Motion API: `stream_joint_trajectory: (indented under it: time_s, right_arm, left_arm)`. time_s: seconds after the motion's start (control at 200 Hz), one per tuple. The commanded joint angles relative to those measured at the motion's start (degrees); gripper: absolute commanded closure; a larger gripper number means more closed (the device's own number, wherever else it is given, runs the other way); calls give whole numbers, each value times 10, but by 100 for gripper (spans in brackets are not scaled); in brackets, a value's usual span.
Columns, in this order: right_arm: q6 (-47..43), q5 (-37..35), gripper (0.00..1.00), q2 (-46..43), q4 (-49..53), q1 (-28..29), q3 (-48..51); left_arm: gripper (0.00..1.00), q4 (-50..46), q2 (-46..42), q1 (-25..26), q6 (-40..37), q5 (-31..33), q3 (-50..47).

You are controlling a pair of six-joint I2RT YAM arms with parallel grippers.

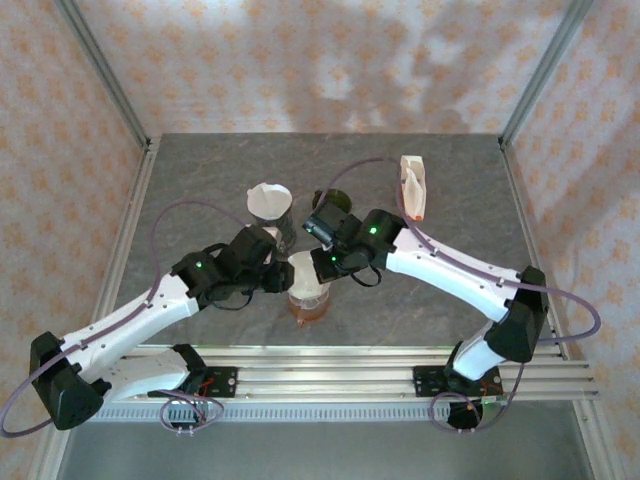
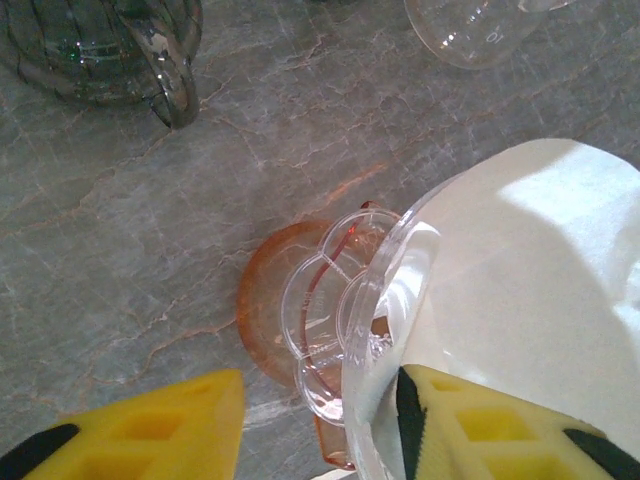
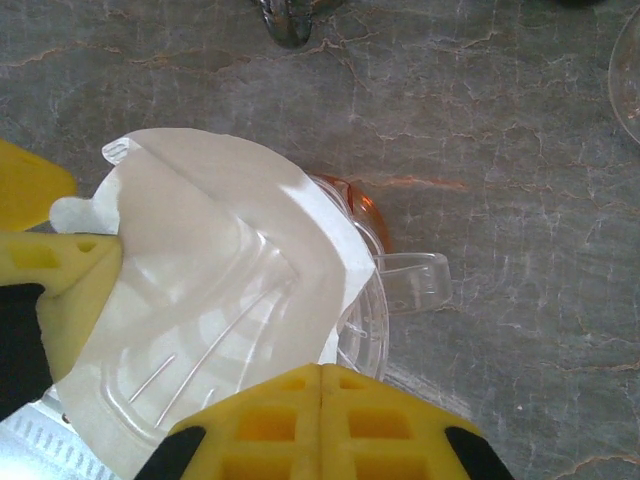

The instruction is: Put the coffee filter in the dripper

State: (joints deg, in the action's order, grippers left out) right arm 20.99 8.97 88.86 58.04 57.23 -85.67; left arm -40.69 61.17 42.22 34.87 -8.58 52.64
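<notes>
The white paper coffee filter (image 3: 200, 260) lies opened inside the clear plastic dripper (image 3: 410, 282), which stands on an orange glass vessel (image 2: 262, 310) near the table's front middle (image 1: 305, 308). My left gripper (image 2: 320, 430) is open and straddles the dripper's rim (image 2: 390, 300), one finger (image 2: 500, 430) inside on the filter (image 2: 530, 290), the other outside. My right gripper (image 3: 320, 385) is shut, fingertips pressed together just over the filter's near edge; no paper shows between them. In the top view both grippers (image 1: 280, 278) (image 1: 325, 265) crowd the dripper.
A dark glass vessel (image 2: 100, 50) and a clear glass (image 2: 470, 30) stand just behind the dripper. Another white paper cone (image 1: 268, 200) sits behind the left gripper. A stand of folded filters (image 1: 413, 187) is at the back right.
</notes>
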Motion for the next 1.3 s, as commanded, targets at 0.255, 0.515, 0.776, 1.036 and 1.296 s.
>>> stream_joint_trajectory:
  time_s: [0.255, 0.515, 0.776, 1.036, 1.296]
  right_arm:
    - [2, -22, 99, 13, 6, 4, 21]
    - [8, -72, 52, -17, 18, 4, -10]
    - [12, -58, 39, 0, 10, 4, -3]
    - [13, -62, 37, 1, 8, 4, 10]
    - [18, -84, 51, 0, 15, 3, 28]
  left_arm:
    - [57, 14, -2, -3, 7, 2, -13]
    - [58, 15, -3, -3, 8, 0, -13]
    - [57, 20, -7, -3, 12, -1, -19]
    - [57, 20, -7, -3, 12, -2, -21]
    - [59, 24, -9, -3, 13, -3, -27]
